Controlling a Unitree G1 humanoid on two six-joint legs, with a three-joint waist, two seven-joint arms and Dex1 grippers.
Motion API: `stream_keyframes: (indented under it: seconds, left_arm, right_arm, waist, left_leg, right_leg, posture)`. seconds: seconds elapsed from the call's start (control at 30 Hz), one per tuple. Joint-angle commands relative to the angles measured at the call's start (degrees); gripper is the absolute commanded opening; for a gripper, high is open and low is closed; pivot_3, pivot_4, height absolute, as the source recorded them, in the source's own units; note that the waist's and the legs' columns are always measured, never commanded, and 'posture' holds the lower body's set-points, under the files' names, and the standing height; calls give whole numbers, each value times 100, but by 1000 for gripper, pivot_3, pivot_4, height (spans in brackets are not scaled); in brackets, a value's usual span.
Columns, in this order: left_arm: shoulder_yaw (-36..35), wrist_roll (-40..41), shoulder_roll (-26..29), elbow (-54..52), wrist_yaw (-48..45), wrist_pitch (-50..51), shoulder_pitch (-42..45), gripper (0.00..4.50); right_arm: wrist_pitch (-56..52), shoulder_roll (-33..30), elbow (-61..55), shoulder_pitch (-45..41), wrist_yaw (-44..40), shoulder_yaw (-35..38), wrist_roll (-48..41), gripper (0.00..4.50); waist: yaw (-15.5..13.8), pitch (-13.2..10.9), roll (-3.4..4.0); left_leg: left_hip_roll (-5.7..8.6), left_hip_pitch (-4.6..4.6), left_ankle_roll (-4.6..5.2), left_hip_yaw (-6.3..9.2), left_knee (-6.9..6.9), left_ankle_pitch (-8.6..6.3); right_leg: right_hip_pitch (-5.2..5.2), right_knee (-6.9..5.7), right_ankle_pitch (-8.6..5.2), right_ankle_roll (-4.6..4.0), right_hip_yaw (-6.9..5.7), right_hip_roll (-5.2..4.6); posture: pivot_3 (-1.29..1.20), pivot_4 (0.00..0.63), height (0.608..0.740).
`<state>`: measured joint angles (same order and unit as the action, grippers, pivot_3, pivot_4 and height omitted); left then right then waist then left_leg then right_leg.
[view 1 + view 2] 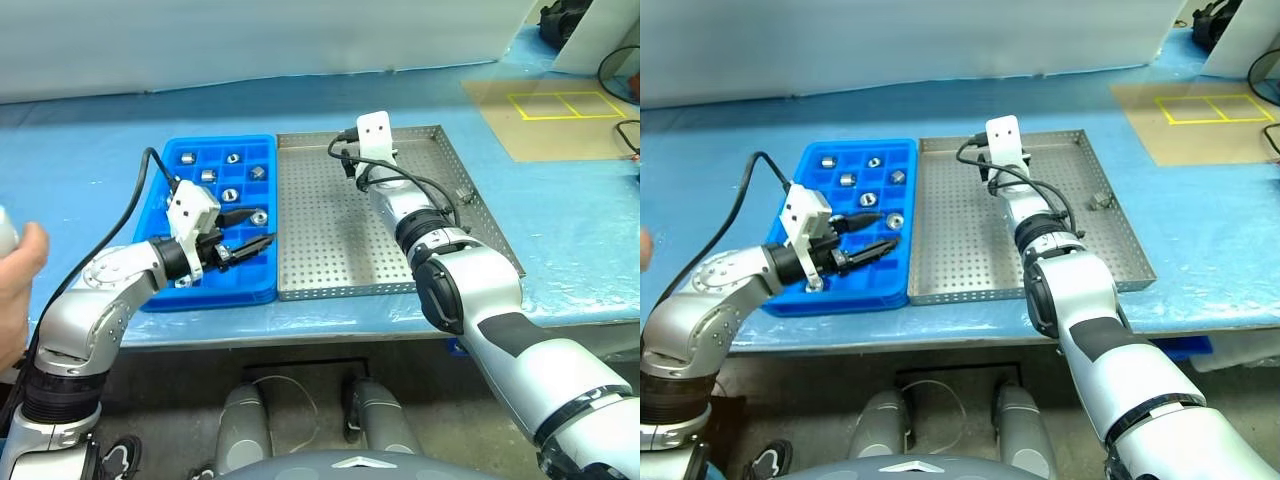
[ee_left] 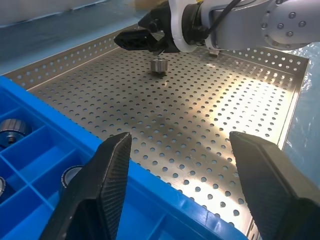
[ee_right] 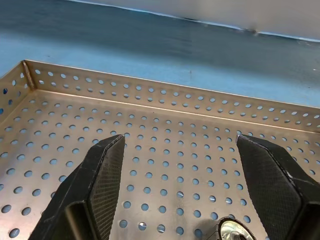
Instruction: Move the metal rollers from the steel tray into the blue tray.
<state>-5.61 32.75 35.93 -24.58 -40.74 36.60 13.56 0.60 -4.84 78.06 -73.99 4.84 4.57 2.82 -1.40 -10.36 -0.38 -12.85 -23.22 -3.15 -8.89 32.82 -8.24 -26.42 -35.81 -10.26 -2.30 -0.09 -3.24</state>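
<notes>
Steel tray (image 1: 340, 250): perforated sheet metal, silvery, satin sheen with bright glare patches. Blue tray (image 1: 262, 292): moulded plastic, smooth, glossy. Metal rollers (image 2: 159, 66): polished silver-grey metal, shiny. Gripper fingers (image 3: 102, 172): black, matt, finely textured pads. Tabletop (image 1: 90, 170): covered in blue film, slightly wrinkled, faint sheen.

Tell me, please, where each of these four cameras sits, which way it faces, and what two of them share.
Left eye: on the head, looking forward and down at the blue tray and steel tray; both arms show.
Right eye: beside it, same scene, same arms.
Left wrist: along the open left pincer, from over the blue tray across the steel tray; the right pincer shows.
Right wrist: along the open right pincer toward the steel tray's far rim.
Shared: both wrist views show the same roller by the right pincer.
</notes>
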Motion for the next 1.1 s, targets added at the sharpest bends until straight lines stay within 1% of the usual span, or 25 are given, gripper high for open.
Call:
stream_keyframes:
  seconds: [0.03,0.23,0.43,0.5,0.57,0.77,0.93,1.1]
  left_arm:
    - [-23,6,-5,-262,61,-69,7,3309]
    - [-2,33,-13,-402,141,-2,-80,3309]
    - [59,49,-52,-464,188,32,-112,3309]
    - [105,41,-70,-438,179,24,-80,3309]
    - [142,17,-84,-384,169,5,-38,3309]
    - [350,-99,-158,-205,80,-114,119,3309]
    - [424,-180,-203,-63,41,-191,244,3309]
    - [432,-210,-210,-47,26,-218,250,3309]
  right_arm:
    - [-6,-36,-34,-211,152,61,125,3647]
    - [-121,-55,-40,-238,314,231,95,3647]
    - [-563,-229,-36,-202,627,501,-12,3647]
    - [-792,-302,-35,-203,667,803,-262,3647]
    - [-950,-353,-42,-209,644,1003,-410,3647]
    - [-1312,-410,-54,-134,391,1296,-616,3647]
    - [-1482,-360,-53,-84,119,1466,-733,3647]
    - [-1501,-355,-60,-111,120,1653,-861,3647]
  waist:
    - [-1,0,0]
    - [-2,0,0]
    - [-19,0,1]
    - [-31,0,1]
    - [-49,0,1]
    - [-40,0,2]
    - [-35,-1,2]
    - [-34,-1,2]
  left_leg:
    - [0,0,0,0,0,0]
    - [0,-1,1,0,0,0]
    - [1,0,0,0,3,0]
    - [1,1,0,0,3,0]
    - [1,2,0,0,4,0]
    - [0,5,0,-1,5,0]
    - [0,4,0,-1,7,0]
    - [0,3,0,-1,9,0]
  right_leg:
    - [0,0,0,0,0,0]
    - [-1,1,0,0,0,1]
    - [1,-1,0,0,0,0]
    - [2,-1,0,0,0,0]
    - [4,-1,0,0,0,0]
    - [3,-5,1,-1,2,1]
    - [4,-6,1,-1,2,0]
    - [4,-6,1,-1,2,0]
  posture:
    - [-35,150,740]
    - [-28,150,740]
    - [-40,150,740]
    - [-48,150,740]
    - [-63,150,740]
    - [-83,150,740]
    - [-91,150,740]
    - [-87,150,740]
